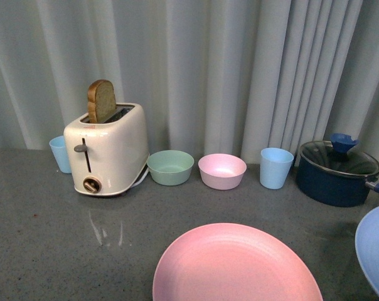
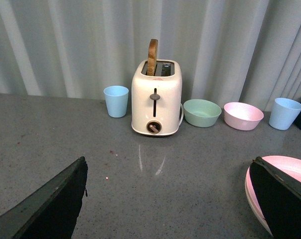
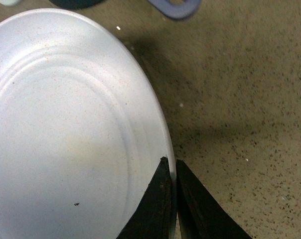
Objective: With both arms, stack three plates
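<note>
Right gripper (image 3: pixel 171 162) pinches the light blue plate (image 3: pixel 66 124) by its rim, lower centre; likely stiff, light, slippery. Left gripper (image 2: pixel 169 162) spread wide.

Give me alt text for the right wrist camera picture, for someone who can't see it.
The right gripper pinches the rim of a light blue plate, one finger on each side of the edge. Speckled counter shows beside the plate, and part of a blue handle beyond it.

Pale grey pleated curtain (image 1: pixel 227 69) behind, speckled dark grey countertop (image 1: pixel 45 251), faint sheen, even indoor light
</note>
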### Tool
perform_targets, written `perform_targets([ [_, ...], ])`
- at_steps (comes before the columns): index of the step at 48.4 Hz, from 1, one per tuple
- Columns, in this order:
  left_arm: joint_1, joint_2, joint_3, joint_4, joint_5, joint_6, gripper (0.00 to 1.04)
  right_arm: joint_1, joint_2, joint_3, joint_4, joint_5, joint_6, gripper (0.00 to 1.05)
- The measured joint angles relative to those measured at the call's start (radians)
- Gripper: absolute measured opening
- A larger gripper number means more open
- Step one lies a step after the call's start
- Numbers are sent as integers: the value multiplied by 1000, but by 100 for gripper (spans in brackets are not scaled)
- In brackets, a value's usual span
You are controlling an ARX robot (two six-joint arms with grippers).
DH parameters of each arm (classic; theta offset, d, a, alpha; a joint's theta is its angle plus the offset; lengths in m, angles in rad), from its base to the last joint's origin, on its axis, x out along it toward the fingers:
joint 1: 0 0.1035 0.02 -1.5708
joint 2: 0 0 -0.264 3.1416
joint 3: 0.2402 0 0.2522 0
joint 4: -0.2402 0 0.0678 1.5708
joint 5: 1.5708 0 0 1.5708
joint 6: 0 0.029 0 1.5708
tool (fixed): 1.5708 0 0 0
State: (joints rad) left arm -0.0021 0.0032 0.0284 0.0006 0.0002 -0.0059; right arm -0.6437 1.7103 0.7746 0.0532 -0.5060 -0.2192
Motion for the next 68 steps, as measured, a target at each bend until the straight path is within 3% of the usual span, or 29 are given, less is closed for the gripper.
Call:
perform_targets([
  [12,0,0,0,0,0,0,98,56,-150,-25,-14,-87,42,3],
  [23,0,0,0,0,0,0,98,243,-178,-90,81,-82,103,3],
  [38,0,0,0,0,0,0,98,513,5,-94,217,-11,243,3],
  [68,0,0,0,0,0,0,98,657,181,31,232,53,286,3],
])
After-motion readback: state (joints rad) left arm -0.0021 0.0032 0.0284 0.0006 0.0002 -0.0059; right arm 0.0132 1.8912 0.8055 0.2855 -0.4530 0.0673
